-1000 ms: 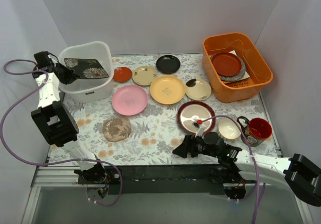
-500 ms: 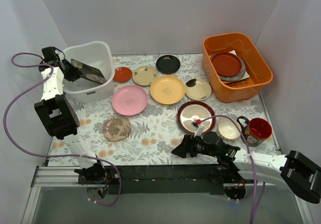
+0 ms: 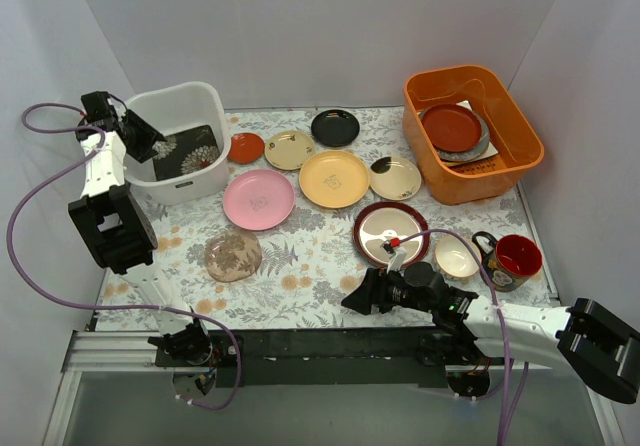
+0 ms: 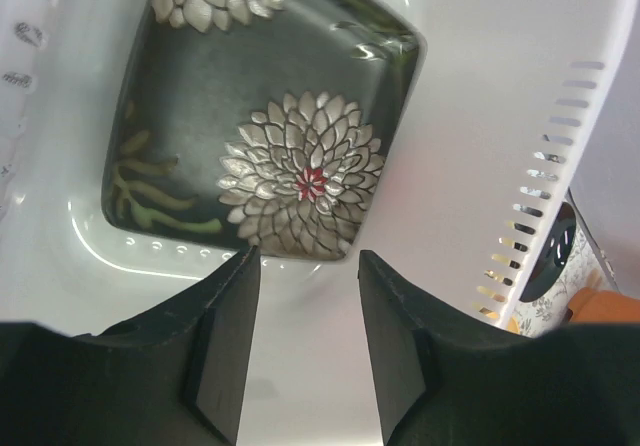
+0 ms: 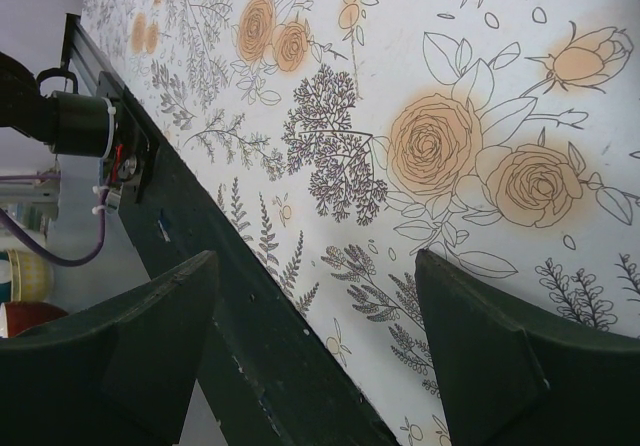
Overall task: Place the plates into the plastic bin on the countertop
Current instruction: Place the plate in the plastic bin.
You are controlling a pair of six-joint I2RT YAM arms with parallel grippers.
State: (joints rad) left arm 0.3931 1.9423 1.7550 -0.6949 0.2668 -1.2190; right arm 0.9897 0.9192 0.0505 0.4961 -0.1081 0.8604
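The square plate (image 4: 260,116) had dropped from the left gripper (image 4: 305,266), jaws parted, into the bin (image 3: 175,98), upper left; right gripper (image 5: 315,296) spread, empty.

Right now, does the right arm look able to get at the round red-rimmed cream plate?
Probably yes. The round red-rimmed cream plate lies flat on the leaf-printed countertop just beyond the right pincer, which is open and empty; only bare countertop separates them.
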